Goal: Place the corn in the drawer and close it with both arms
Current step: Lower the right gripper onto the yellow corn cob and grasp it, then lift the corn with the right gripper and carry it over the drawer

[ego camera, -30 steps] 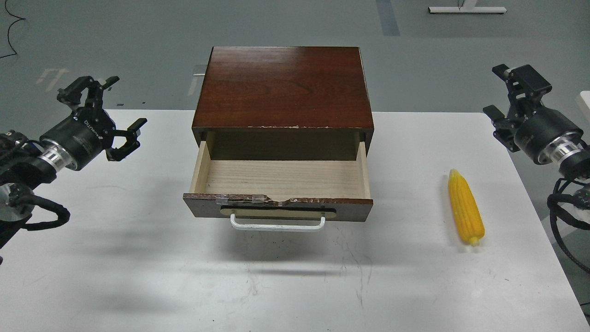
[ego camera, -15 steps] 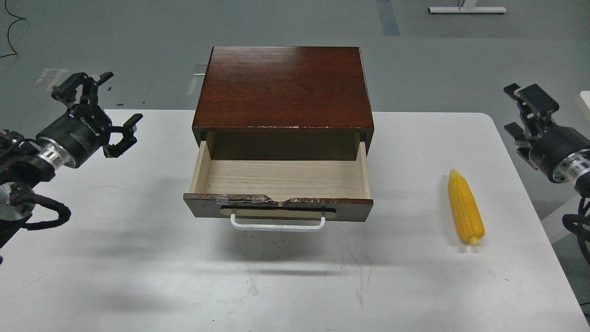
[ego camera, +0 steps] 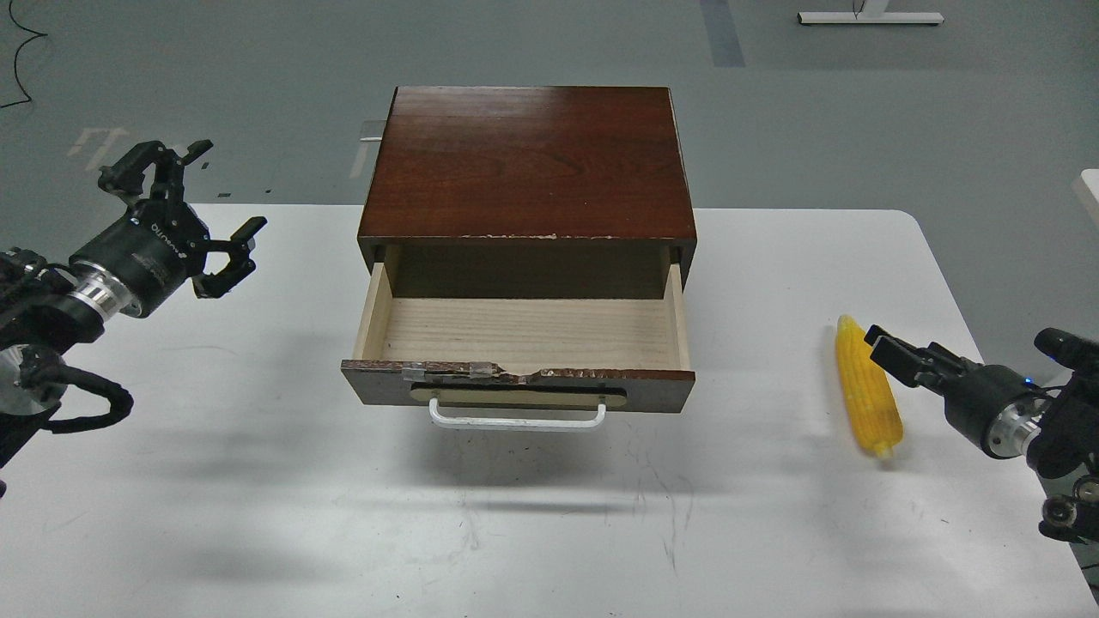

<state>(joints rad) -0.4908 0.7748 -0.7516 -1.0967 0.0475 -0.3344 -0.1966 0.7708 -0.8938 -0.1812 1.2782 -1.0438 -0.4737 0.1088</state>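
Grey floor [ego camera: 258, 69] fills the background: smooth, matt, with a darker stripe [ego camera: 723, 33] running away at top centre, a black cable [ego camera: 21, 60] looping at the upper left corner, faint pale markings [ego camera: 99, 142] beyond the table's left end, and the white foot of some stand [ego camera: 869, 17] at the upper right. Surface: one white table [ego camera: 549, 532] with rounded far corners, scuffed with thin dark scratches in front of the cabinet and carrying soft shadows. Item one: dark brown wooden cabinet [ego camera: 528, 163], glossy top, chipped along its front edge, standing at table centre. Item two: the drawer [ego camera: 524, 330], pulled out toward me, pale wood inside, nothing in it, front edge chipped and taped, white bar handle [ego camera: 517, 418] on a tan plate. Item three: the corn [ego camera: 865, 390], bright yellow, lying flat on the table well to the right of the drawer, tapered end pointing away from me. Item four: my left gripper [ego camera: 202, 210], held above the table's left end, well apart from the drawer, fingers spread wide and holding nothing. Item five: my right gripper [ego camera: 889, 354], low at the table's right edge, just beside the corn's right flank; seen dark and nearly end-on, so I cannot tell whether its fingers are parted or whether they touch the cob.
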